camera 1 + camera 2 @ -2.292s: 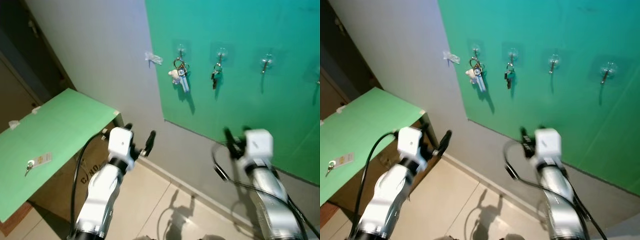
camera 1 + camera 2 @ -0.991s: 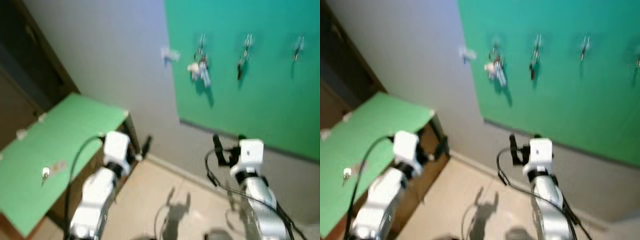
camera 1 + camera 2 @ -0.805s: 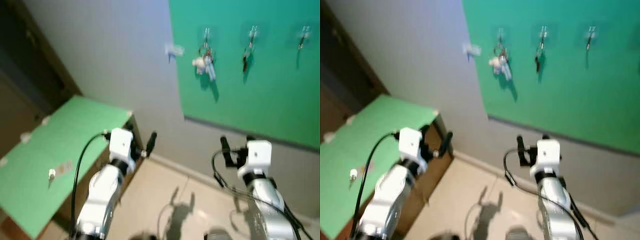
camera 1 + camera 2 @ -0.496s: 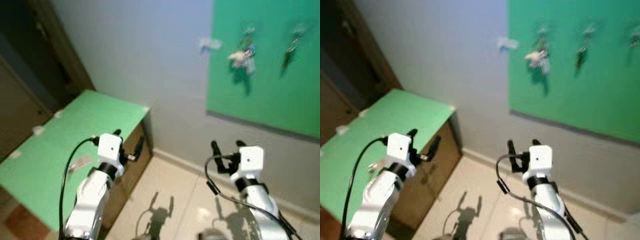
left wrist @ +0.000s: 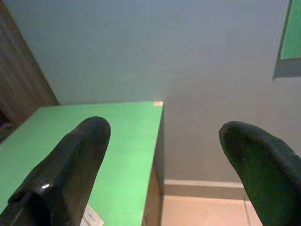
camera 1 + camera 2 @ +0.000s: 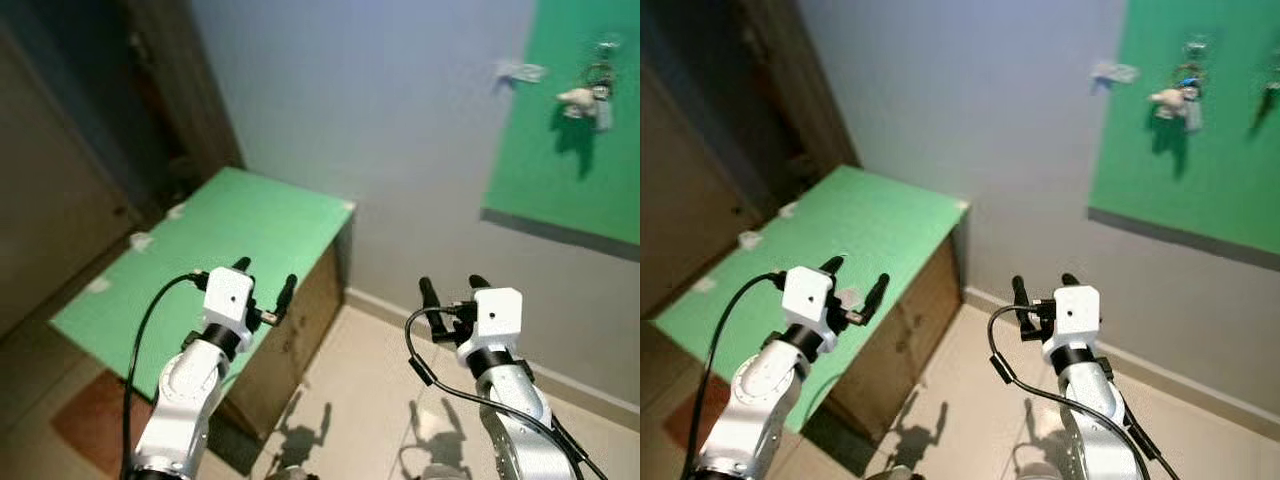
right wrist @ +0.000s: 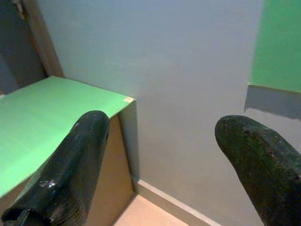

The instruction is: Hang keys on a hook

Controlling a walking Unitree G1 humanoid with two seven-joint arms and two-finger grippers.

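Keys (image 6: pixel 587 98) on green wall panel (image 6: pixel 590 170), green cabinet top (image 6: pixel 210 250) below left gripper (image 6: pixel 264 283), right gripper (image 6: pixel 447 289), both spread apart, empty

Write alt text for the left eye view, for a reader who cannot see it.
Two silver robot arms reach forward, the left hand open over the corner of a green-topped cabinet and the right hand open above a tiled floor. Behind them is a grey wall; at upper right, a bunch of keys hangs on a green board.
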